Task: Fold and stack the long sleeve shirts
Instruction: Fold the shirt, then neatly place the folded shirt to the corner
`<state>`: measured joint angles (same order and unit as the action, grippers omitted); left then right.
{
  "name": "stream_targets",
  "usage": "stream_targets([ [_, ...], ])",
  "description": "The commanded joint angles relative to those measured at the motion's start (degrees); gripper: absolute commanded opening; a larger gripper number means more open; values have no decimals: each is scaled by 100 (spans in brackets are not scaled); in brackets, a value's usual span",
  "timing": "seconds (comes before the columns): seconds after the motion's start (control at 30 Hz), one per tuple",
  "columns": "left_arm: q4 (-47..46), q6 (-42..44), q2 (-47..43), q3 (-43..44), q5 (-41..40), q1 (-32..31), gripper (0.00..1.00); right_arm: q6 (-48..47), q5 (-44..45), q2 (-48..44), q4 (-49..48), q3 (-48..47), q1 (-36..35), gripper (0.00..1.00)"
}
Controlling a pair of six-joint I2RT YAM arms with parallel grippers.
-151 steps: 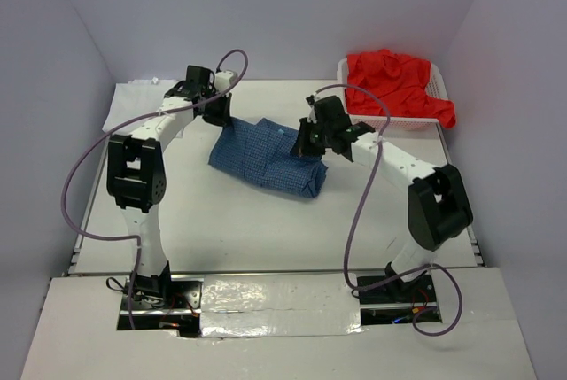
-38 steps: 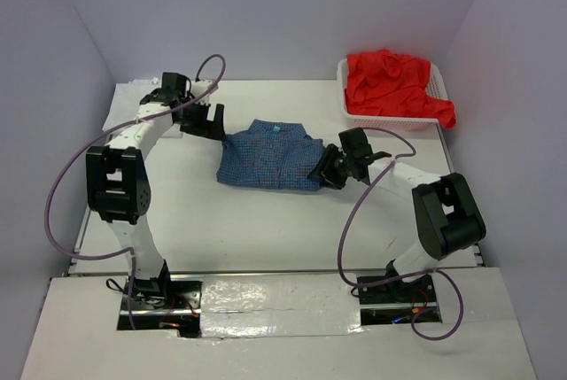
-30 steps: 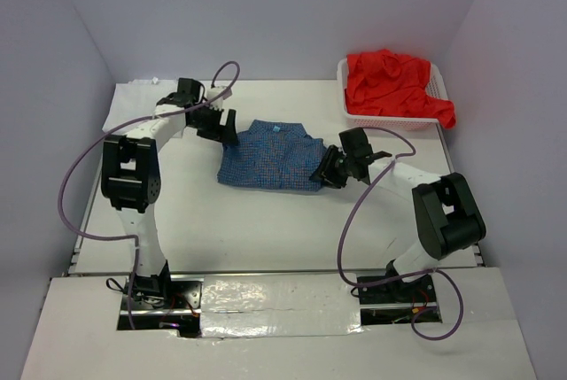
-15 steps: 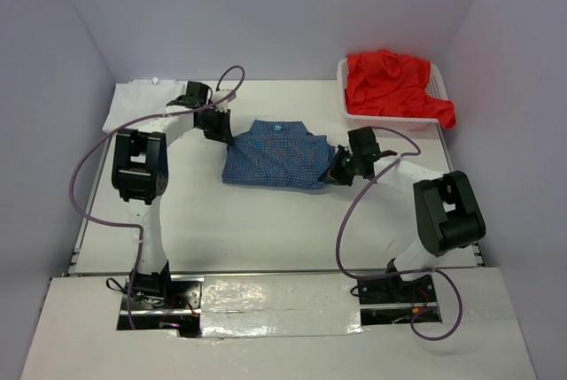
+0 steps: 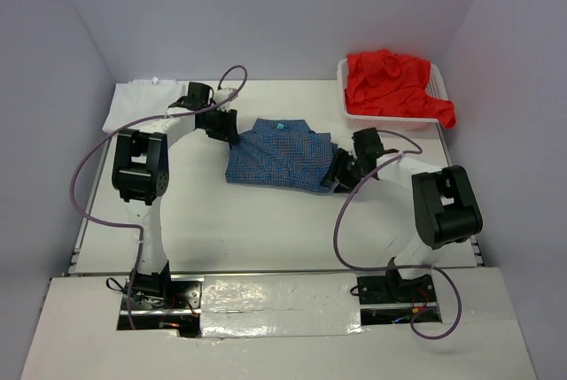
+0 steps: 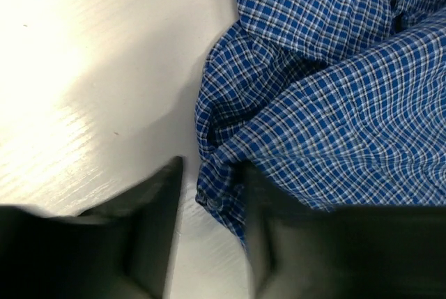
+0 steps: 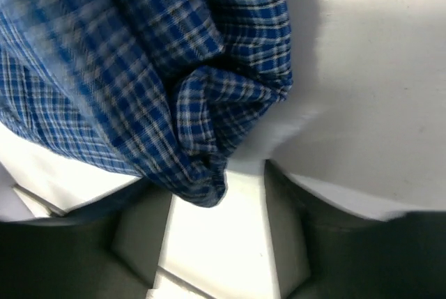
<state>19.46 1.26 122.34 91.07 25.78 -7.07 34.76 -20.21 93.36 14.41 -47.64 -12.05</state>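
Observation:
A blue checked long sleeve shirt (image 5: 279, 154) lies folded on the white table, collar toward the back. My left gripper (image 5: 229, 129) sits low at its left edge. In the left wrist view the left gripper (image 6: 212, 168) is open, and a hem of the blue shirt (image 6: 327, 90) lies between its fingers (image 6: 150, 229). My right gripper (image 5: 335, 178) is at the shirt's right front corner. There the right gripper (image 7: 209, 182) is open too, with a bunched fold of the shirt (image 7: 202, 139) hanging into the gap. A red shirt (image 5: 394, 83) is heaped in the basket.
The white mesh basket (image 5: 390, 120) stands at the back right corner. A white garment (image 5: 128, 104) lies flat at the back left. Grey walls close in the table on three sides. Purple cables loop off both arms.
My left gripper came down at the shirt's left edge. The shirt has slid slightly right. The right gripper stayed at the shirt's right edge.

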Motion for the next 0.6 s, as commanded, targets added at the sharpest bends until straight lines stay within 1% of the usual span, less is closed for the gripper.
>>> stream_targets([
  [0.0, -136, 24, -378, 7, 243, -14, 56, -417, 104, -151, 412, -543, 36, 63],
  [0.1, 118, 41, -439, 340, 217, -14, 64, -663, 210, -466, 755, -833, 54, 73],
  [0.17, 364, 94, -501, 691, 156, 4, 66, -751, 315, -634, 1019, -957, 54, 79],
  [0.23, 496, 129, -623, 1025, 7, 4, 70, -839, 403, -915, 1281, -1098, 72, 80],
  [0.33, 620, 217, -904, 1203, -82, 4, 72, -822, 675, -1311, 1616, -1265, 80, 80],
  [0.4, 585, 217, -1106, 1150, 6, -31, 72, -743, 763, -1600, 1643, -1275, 28, 71],
  [0.43, 594, 217, -1299, 1028, 49, -57, 72, -621, 729, -1689, 1496, -1240, -16, 64],
  [0.47, 611, 261, -1388, 957, 146, -162, 71, -568, 659, -1803, 1390, -1196, -173, 46],
  [0.5, 698, 305, -1537, 861, 181, -250, 70, -532, 641, -1804, 1293, -1143, -261, 36],
  [0.53, 786, 401, -1573, 677, 217, -338, 69, -436, 623, -1769, 1153, -1143, -332, 21],
  [0.57, 900, 454, -1573, 597, 339, -539, 66, -383, 458, -1595, 1073, -1099, -394, 15],
])
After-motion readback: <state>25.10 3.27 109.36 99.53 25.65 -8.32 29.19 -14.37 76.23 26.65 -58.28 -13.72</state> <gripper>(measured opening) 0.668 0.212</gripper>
